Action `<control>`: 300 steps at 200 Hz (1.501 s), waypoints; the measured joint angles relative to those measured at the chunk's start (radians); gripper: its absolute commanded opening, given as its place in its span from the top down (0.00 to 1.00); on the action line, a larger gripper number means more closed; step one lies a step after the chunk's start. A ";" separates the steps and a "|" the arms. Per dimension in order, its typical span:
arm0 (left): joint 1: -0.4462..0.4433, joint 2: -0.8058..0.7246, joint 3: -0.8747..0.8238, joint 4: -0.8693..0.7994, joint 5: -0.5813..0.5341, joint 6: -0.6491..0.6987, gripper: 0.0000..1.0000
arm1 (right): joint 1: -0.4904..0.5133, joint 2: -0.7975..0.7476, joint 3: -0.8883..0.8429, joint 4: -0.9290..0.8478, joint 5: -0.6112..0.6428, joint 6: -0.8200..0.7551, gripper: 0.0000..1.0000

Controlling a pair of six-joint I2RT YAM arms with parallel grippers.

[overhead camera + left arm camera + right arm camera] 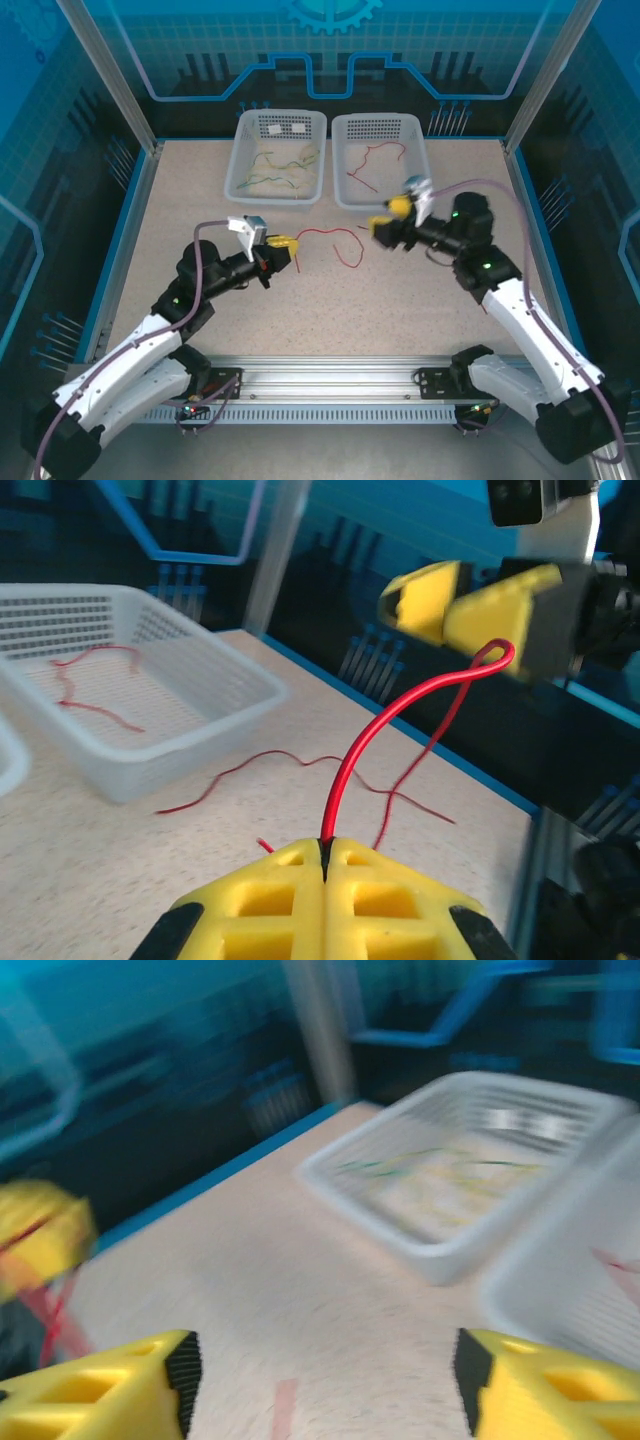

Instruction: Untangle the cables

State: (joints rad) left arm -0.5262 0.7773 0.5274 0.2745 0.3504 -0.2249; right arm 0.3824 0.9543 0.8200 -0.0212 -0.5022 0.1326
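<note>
left claw: together, clamped on red cable end
right claw: apart, empty
red cable: arches up from left claw, drops to counter between claws
long axis: left-right, claw to claw
nearer arm: right, just beside loop top

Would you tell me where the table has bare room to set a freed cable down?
Free: the wide strip between the red cables and the mounting rail, and the corner left of the left basket. Crowded: the middle, where the shut left gripper holds one of them beside the open right gripper.
</note>
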 measured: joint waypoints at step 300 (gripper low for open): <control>-0.031 0.100 0.064 0.055 0.081 0.071 0.96 | 0.045 0.006 -0.028 0.094 -0.275 -0.094 1.00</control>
State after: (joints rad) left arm -0.5575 0.8768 0.5919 0.3290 0.4316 -0.1543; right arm 0.4274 0.9607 0.7918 0.0727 -0.7769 0.0387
